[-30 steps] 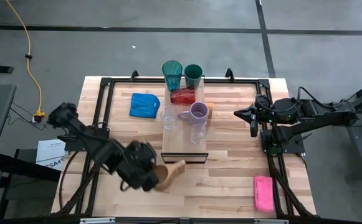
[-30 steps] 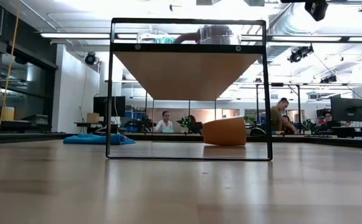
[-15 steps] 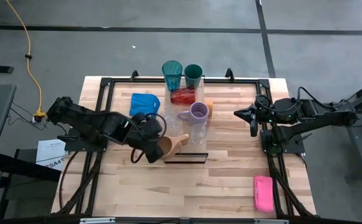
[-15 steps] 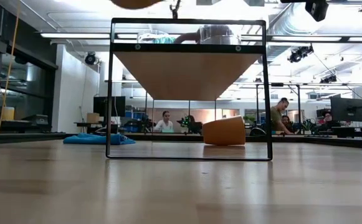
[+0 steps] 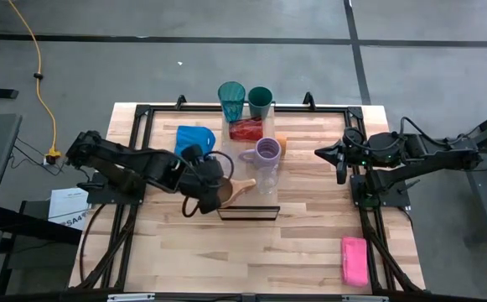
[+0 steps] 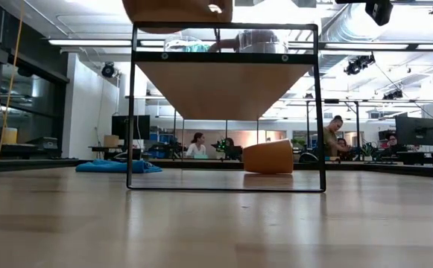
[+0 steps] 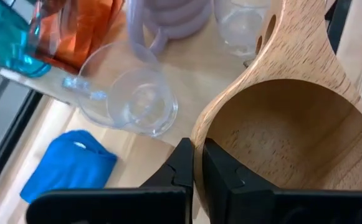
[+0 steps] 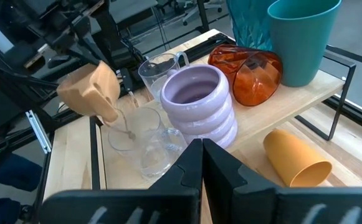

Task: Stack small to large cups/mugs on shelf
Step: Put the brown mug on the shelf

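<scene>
The left gripper (image 5: 212, 191) hangs over the near left corner of the shelf (image 5: 247, 197), its 2 fingers (image 7: 187, 167) pinched on the rim of the tan mug (image 5: 229, 191). The mug is in the air, tipped so its mouth faces the wrist camera, and its flat wooden handle reaches out from the gripper across the shelf board. Just beyond the gripper, on the board, stands a clear glass (image 7: 140, 106); the second clear glass (image 5: 266, 179) is beside the mug's handle tip. Further along the board from the gripper come the lavender mug (image 5: 266, 151), the red cup (image 5: 246, 129) lying on its side, then the teal tumbler (image 5: 231, 101) and dark green cup (image 5: 260, 101) upright at the far end. The orange cup (image 8: 296, 157) lies on its side on the tabletop beside the shelf, on the side away from the left gripper. A blue cloth (image 5: 194, 141) lies on the table just beyond the gripper, beside the shelf.

The right gripper (image 5: 320, 153) waits well off to the shelf's other side, fingers together and empty, pointing toward the lavender mug. A pink sponge (image 5: 354, 259) lies well in front of it, near the table's front edge.
</scene>
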Robot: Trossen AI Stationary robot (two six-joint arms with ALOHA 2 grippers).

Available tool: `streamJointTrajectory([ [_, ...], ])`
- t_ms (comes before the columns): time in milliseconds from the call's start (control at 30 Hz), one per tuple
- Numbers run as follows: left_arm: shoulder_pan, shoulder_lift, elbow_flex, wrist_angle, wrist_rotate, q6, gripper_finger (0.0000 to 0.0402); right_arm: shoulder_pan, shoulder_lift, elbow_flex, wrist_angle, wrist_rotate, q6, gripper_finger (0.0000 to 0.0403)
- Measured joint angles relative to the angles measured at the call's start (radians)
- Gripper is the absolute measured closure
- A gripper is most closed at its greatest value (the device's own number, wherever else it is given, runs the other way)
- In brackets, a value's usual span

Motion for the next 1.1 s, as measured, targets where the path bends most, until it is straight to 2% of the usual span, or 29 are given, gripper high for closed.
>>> streamJointTrajectory([
  [467,0.001,0.081,0.002,0.051,-0.007,0.027,0.0401,0.0,0.001,0.0,0.014,0.001,0.0,0.0403],
  [867,0.001,0.094,-0.001,0.046,-0.07,0.028,0.0401,0.0,0.0,0.0,0.033,0.001,-0.002,0.0403],
  [1100,0.015,0.096,-0.002,0.035,-0.048,0.034,0.0401,0.0,0.0,0.0,0.033,0.001,-0.002,0.0403],
])
